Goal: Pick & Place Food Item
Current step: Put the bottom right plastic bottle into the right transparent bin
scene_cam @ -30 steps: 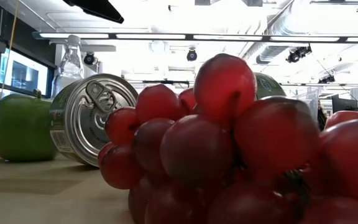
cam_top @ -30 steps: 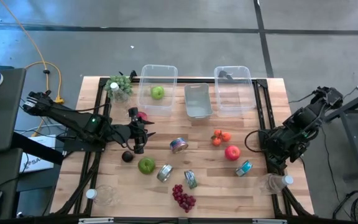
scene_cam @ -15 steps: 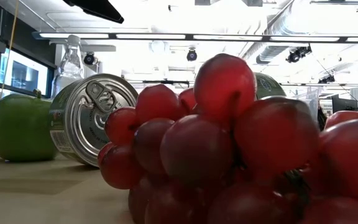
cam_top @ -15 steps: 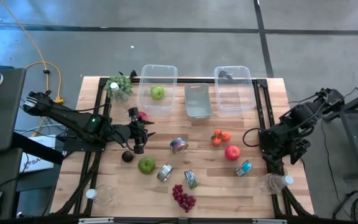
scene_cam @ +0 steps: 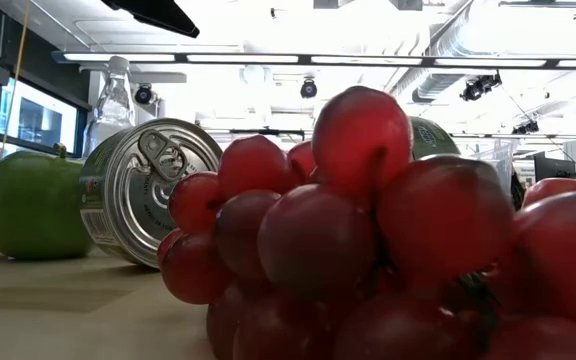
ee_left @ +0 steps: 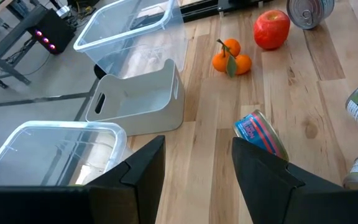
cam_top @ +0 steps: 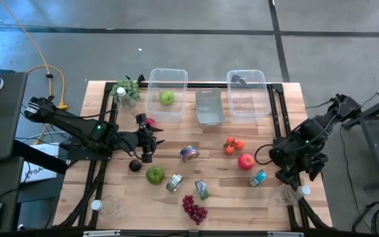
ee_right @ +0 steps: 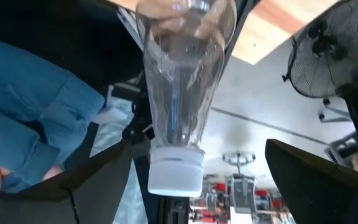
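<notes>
Food lies spread over the wooden table: a red apple (cam_top: 245,160), oranges (cam_top: 233,144), a green apple (cam_top: 154,174), red grapes (cam_top: 194,209) and a dark plum (cam_top: 135,165). My right gripper (cam_top: 287,179) is open and empty near the table's right near corner. It hangs just over a clear plastic bottle (cam_top: 293,193) standing upright. In the right wrist view the bottle (ee_right: 182,81) and its white cap show between my spread fingers, and my right gripper (ee_right: 197,171) is clear of it. My left gripper (cam_top: 151,140) is open and empty left of the table's middle, above the table.
Two clear bins (cam_top: 168,96) (cam_top: 247,92) and a grey tray (cam_top: 209,106) stand along the far edge; one bin holds a green apple (cam_top: 166,97). Cans (cam_top: 189,153) (cam_top: 258,178) (cam_top: 174,182) lie about. Green grapes (cam_top: 125,89) sit at the far left. A person in blue (ee_right: 30,118) is near the table's right near corner.
My right arm has swung from the table's right edge toward the near edge and slightly left, bringing its gripper closer to the clear bottle. The left arm and all the food have stayed where they were.
</notes>
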